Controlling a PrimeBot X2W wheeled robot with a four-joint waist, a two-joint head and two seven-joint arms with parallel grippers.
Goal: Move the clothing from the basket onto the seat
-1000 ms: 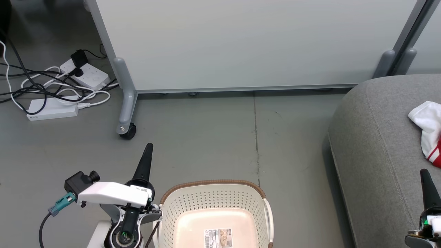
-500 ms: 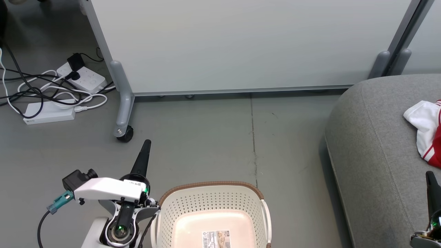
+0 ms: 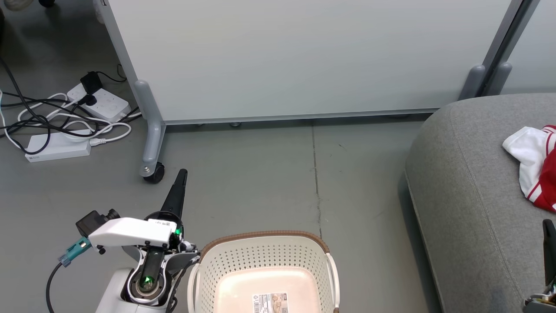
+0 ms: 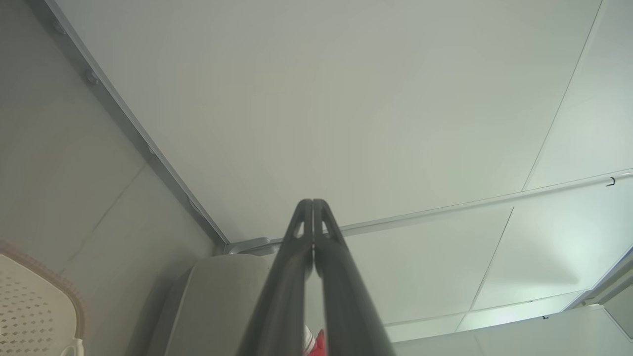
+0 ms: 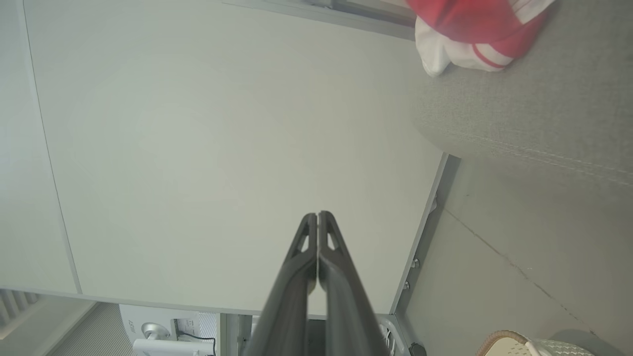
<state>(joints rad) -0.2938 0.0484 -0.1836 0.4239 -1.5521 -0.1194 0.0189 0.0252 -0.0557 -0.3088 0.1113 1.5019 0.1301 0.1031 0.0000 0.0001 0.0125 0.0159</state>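
Compare with the head view of a second ago. Note a shift of the whole scene to the left, bringing in more of the seat point(image 3: 469, 174) and of the clothing point(image 3: 532, 152) at the right edge. Treat this as a turn of the camera (not a move of the things). Note also the right gripper point(image 3: 549, 224) sunk lower toward the bottom right corner. Find the left gripper point(image 3: 182, 173) just beside the basket point(image 3: 260, 237), pointing away over the floor.

Read the tool state from the wrist views. Left fingers point(image 4: 292, 267): pressed together tip to tip, gripping nothing. Right fingers point(image 5: 292, 277): likewise closed, holding nothing.

Locate the clothing on the seat as a red and white heap near the right edge, well apart from the basket. Check the basket: a bare bottom carrying a label sticker point(image 3: 269, 302) in the visible part (near side cut off by the frame). Judge the transfer done or close to done. Confirm the hidden near part before counting it finished.

Register the surroundings: a pale partition point(image 3: 304, 56) on a caster point(image 3: 152, 173) behind the basket, and power strips point(image 3: 56, 148) with tangled cables point(image 3: 26, 126) at far left. Expect no obstruction from these, all standing behind or left of the route from basket to seat. Watch instead the rounded edge of the seat, close beside the right gripper.
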